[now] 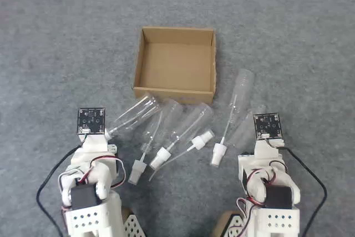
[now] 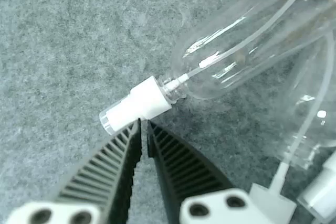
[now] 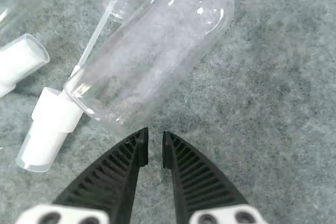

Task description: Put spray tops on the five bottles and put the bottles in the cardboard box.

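Note:
Several clear bottles lie on the grey carpet in front of the open cardboard box (image 1: pixel 175 62). One bottle (image 2: pixel 236 61) has a white spray top (image 2: pixel 134 107) on its neck, just past the tips of my left gripper (image 2: pixel 143 125), which is shut on nothing. Another bottle (image 3: pixel 157 45) lies just beyond my right gripper (image 3: pixel 154 137), also shut and empty. Beside it lies a white spray top (image 3: pixel 50 127) whose thin tube runs away from the gripper. In the high view, loose-looking tops (image 1: pixel 161 157) (image 1: pixel 219 154) (image 1: pixel 137 170) lie with their tubes reaching into bottles.
The box holds nothing and stands at the back centre. Open carpet (image 1: pixel 61 54) stretches to the left and right of it. Both arm bases sit at the near edge, with the bottles (image 1: pixel 194 123) clustered between them and the box.

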Action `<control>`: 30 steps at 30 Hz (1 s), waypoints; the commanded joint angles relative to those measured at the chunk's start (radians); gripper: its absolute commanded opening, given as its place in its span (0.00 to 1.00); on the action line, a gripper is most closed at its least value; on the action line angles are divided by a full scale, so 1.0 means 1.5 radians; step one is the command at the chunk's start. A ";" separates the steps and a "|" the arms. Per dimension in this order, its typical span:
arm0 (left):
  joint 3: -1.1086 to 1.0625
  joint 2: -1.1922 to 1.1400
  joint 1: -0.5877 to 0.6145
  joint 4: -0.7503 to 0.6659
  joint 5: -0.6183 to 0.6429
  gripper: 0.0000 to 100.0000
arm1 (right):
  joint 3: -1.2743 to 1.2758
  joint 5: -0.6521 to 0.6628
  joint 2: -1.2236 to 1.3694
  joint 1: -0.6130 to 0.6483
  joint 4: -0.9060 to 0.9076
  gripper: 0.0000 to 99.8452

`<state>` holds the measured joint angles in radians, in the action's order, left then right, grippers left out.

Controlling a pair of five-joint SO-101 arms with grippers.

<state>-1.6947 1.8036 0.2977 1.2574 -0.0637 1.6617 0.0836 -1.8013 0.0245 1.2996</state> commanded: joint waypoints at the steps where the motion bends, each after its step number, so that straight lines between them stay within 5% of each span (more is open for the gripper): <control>1: 0.007 0.010 0.002 0.002 -0.003 0.01 | 0.014 0.006 -0.008 -0.009 0.005 0.01; 30: 0.007 0.010 0.002 0.002 -0.003 0.01 | 0.005 0.006 -0.009 -0.012 -0.011 0.01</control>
<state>-1.6947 1.8036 0.2977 1.2574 -0.0637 1.6617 0.0836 -1.8013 0.0245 1.3042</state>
